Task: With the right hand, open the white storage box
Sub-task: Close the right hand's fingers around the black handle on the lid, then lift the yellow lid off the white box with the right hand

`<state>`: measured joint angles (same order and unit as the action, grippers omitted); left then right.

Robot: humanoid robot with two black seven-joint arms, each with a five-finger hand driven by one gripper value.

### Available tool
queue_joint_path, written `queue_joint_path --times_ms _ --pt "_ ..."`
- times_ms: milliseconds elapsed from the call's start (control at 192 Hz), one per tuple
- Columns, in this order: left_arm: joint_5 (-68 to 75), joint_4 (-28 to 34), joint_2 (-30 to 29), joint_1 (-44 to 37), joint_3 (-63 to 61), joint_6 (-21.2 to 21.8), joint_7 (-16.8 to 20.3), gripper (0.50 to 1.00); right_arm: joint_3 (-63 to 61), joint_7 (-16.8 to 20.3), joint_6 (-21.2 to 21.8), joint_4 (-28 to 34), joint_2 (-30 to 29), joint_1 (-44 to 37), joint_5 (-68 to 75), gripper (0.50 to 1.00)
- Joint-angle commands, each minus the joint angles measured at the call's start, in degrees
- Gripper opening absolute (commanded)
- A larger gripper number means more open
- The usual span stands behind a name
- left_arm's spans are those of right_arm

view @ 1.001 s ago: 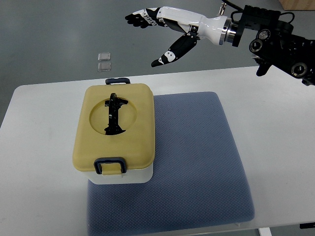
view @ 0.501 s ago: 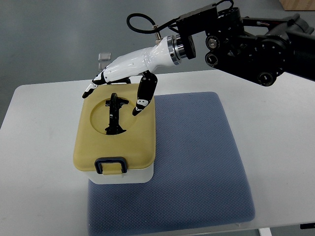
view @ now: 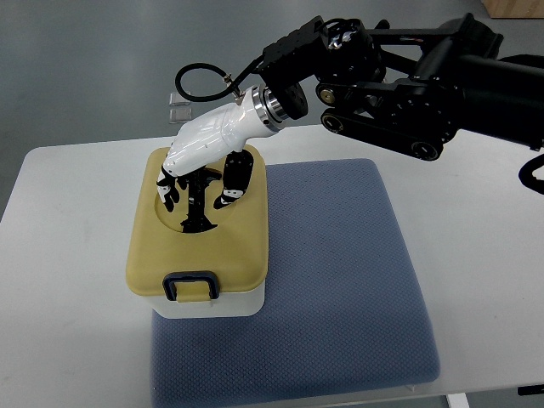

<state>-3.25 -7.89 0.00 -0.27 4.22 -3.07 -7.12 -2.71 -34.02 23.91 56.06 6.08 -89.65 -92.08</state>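
Note:
A white storage box with a tan lid stands on the left part of a blue mat. The lid has a black handle lying in a round recess and a black latch at its near edge. My right hand, white with black fingers, reaches down over the recess, fingers on the left of the handle and thumb on the right. The fingers are spread around the handle, not closed on it. The far latch is hidden by the hand.
The white table carries the mat and box. My black right arm stretches across the far right. Two small clear squares lie on the floor beyond the table.
My right hand has swung left and down from above the table's far edge onto the lid's recess, now straddling the handle. The box has not moved.

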Motion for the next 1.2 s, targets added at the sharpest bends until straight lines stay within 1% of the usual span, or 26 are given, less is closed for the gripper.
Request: queue_joint_path --times_ms 0,115,172,235,240,250,303,318,334,339,349,355,365,678,1012,1158,1194 --pt "0.0 0.07 0.0 0.0 0.0 0.0 0.0 1.0 -0.02 0.01 0.0 -0.08 -0.01 -0.26 -0.21 0.664" --pt "0.0 -0.02 0.0 0.0 0.0 0.0 0.0 1.0 -0.02 0.01 0.0 -0.25 -0.1 -0.35 -0.29 0.658" --pt "0.0 -0.02 0.0 0.0 0.0 0.0 0.0 1.0 -0.02 0.09 0.09 -0.25 -0.1 -0.17 -0.29 0.639" --pt "0.0 -0.02 0.0 0.0 0.0 0.0 0.0 1.0 -0.02 0.09 0.09 -0.25 -0.1 -0.17 -0.29 0.594" --pt "0.0 -0.02 0.0 0.0 0.0 0.0 0.0 1.0 -0.02 0.09 0.09 -0.25 -0.1 -0.17 -0.29 0.584" --pt "0.0 -0.02 0.0 0.0 0.0 0.0 0.0 1.0 -0.02 0.09 0.09 -0.25 -0.1 -0.17 -0.29 0.584" --pt "0.0 -0.02 0.0 0.0 0.0 0.08 0.0 1.0 -0.02 0.01 0.09 -0.25 -0.1 -0.08 -0.29 0.552" --pt "0.0 -0.02 0.0 0.0 0.0 0.0 0.0 1.0 -0.02 0.01 0.09 -0.25 -0.1 -0.08 -0.29 0.535" --pt "0.0 -0.02 0.0 0.0 0.0 0.0 0.0 1.0 -0.02 0.01 0.09 -0.25 -0.1 -0.08 -0.29 0.529" --pt "0.0 -0.02 0.0 0.0 0.0 0.0 0.0 1.0 -0.02 0.01 0.18 -0.25 -0.1 -0.08 -0.29 0.519" --pt "0.0 -0.02 0.0 0.0 0.0 0.0 0.0 1.0 -0.02 0.01 0.18 -0.25 -0.1 -0.08 -0.29 0.519" --pt "0.0 -0.02 0.0 0.0 0.0 0.0 0.0 1.0 -0.02 0.01 0.18 -0.25 -0.1 0.0 -0.29 0.507" --pt "0.0 -0.02 0.0 0.0 0.0 0.0 0.0 1.0 -0.02 0.01 0.18 -0.25 -0.1 0.0 -0.29 0.5" --pt "0.0 -0.02 0.0 0.0 0.0 0.0 0.0 1.0 -0.9 -0.35 0.09 -0.25 -0.72 -0.08 0.06 0.5" --pt "0.0 -0.02 0.0 0.0 0.0 0.0 0.0 1.0 -3.71 -0.52 0.44 -0.25 -0.63 -3.86 2.26 0.5" --pt "0.0 -0.02 0.0 0.0 0.0 0.0 0.0 1.0 -3.8 -0.61 0.0 -0.34 0.6 -4.92 4.37 0.5" --pt "0.0 -0.02 0.0 0.0 0.0 0.0 0.0 1.0 -3.8 -0.7 -0.09 -0.34 1.74 -4.92 4.8 0.5"
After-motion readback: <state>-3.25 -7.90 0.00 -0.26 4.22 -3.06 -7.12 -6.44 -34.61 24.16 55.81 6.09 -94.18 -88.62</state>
